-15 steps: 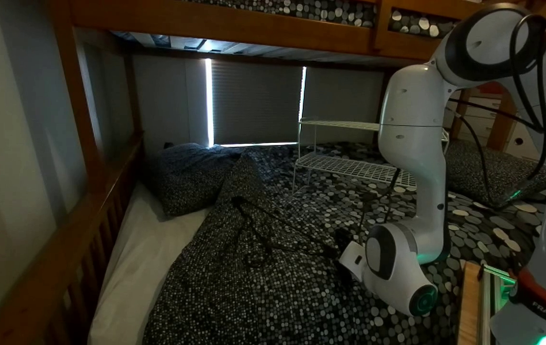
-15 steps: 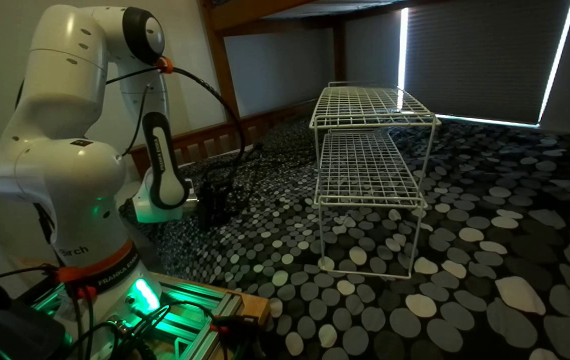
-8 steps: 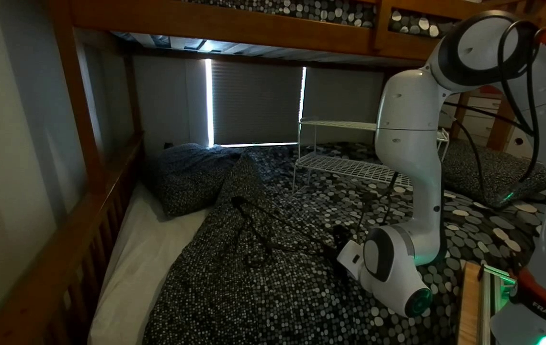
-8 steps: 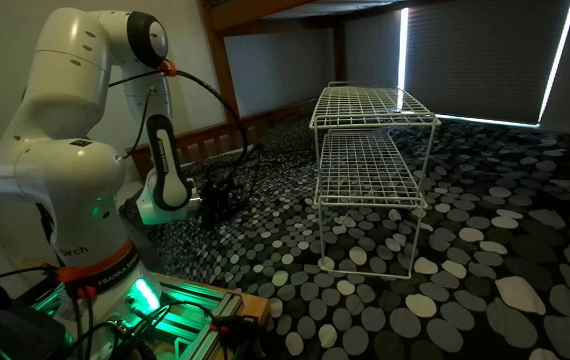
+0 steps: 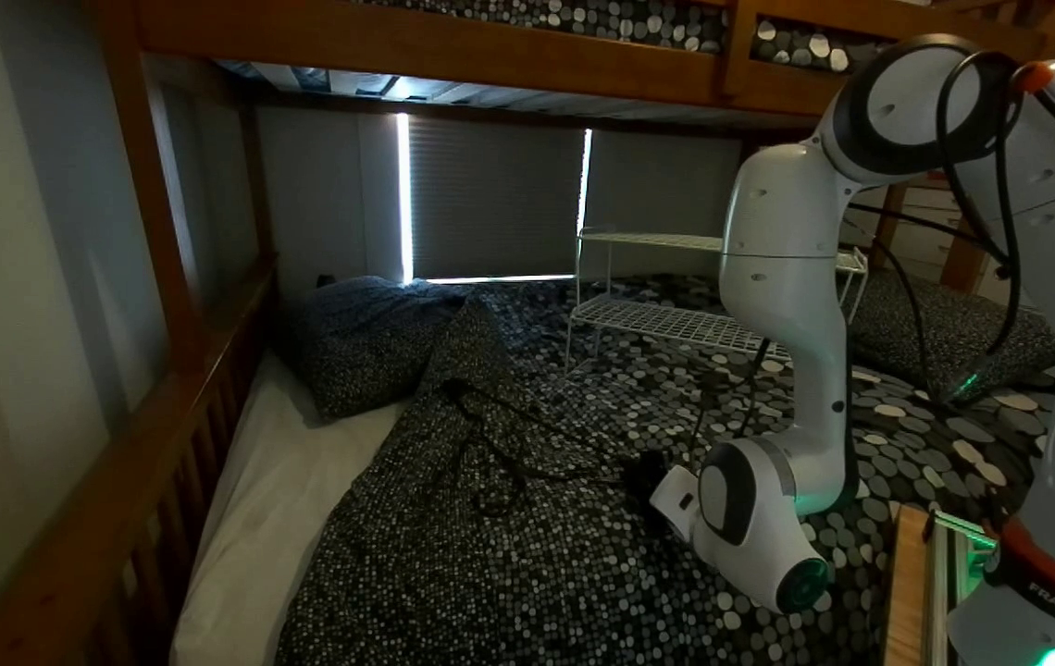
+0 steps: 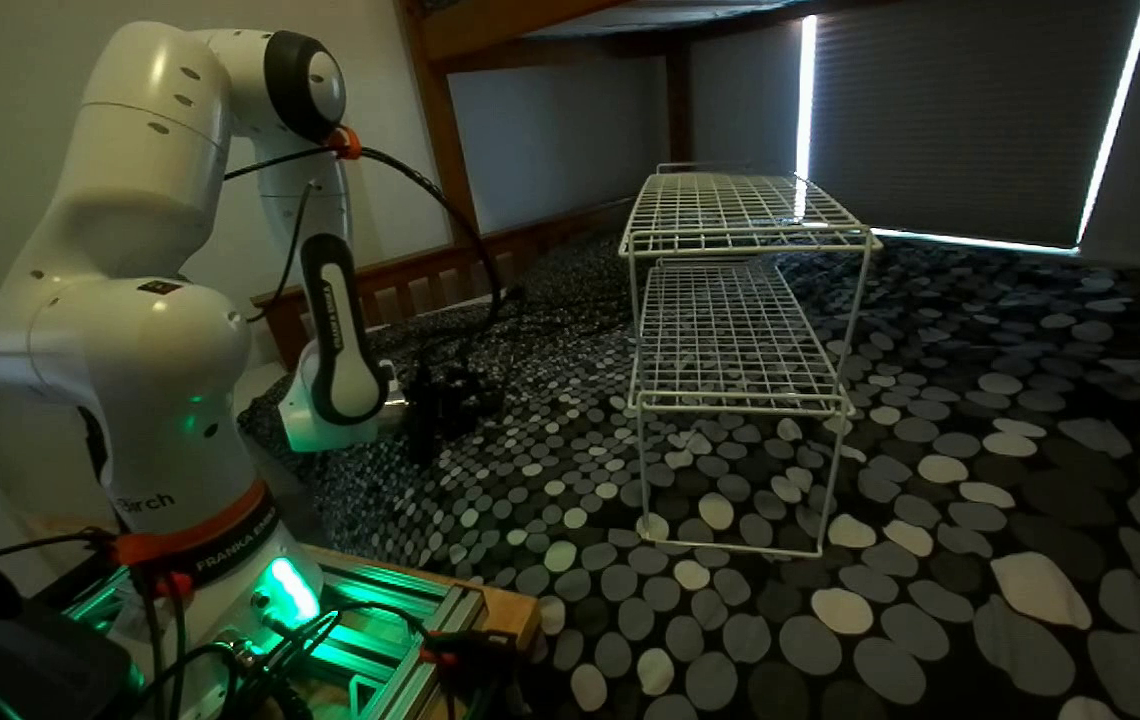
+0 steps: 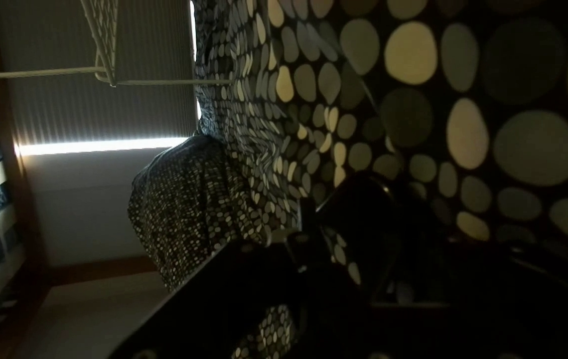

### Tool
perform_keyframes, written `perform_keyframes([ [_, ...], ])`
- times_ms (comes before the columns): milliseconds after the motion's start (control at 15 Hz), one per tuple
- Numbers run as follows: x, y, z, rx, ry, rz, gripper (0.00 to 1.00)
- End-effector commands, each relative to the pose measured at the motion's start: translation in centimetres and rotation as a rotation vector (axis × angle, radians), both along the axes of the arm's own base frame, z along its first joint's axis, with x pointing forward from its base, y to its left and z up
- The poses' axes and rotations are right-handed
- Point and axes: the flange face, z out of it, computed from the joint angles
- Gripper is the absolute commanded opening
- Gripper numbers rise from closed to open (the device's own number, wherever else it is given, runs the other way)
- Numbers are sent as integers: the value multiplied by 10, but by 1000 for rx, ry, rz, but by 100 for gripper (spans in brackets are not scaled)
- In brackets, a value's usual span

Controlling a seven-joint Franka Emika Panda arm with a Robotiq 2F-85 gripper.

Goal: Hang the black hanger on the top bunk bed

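The black hanger shows in an exterior view as thin dark lines over the dark speckled blanket of the lower bed. One end of it runs up to my gripper, which sits low over that bed. In the wrist view the gripper is very dark; its fingers stand close together with a narrow strip of bedding showing between. Whether the hanger is between them is too dark to tell. High above, the top bunk bed's wooden rail crosses an exterior view, with speckled bedding behind it.
A white wire rack stands on the lower bed beside the arm, in both exterior views. Pillows lie at the left and right. A slatted wooden side rail borders the bed, and posts hold up the bunk.
The arm has sunk slightly and shifted a little left in one view, right in another. My gripper's fingers have drawn closer together. The hanger's far end has moved slightly.
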Motion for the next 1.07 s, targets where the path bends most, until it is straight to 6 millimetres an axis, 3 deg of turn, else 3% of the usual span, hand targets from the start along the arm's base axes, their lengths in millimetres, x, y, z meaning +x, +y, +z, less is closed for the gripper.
perform_keyframes([
  [0, -2, 6, -2, 30, 2, -6, 13],
  [133, -4, 12, 4, 35, -3, 4, 1],
  [467, -11, 32, 27, 49, -27, 16, 1],
  [1000, -44, 56, 107, 152, -23, -33, 2],
])
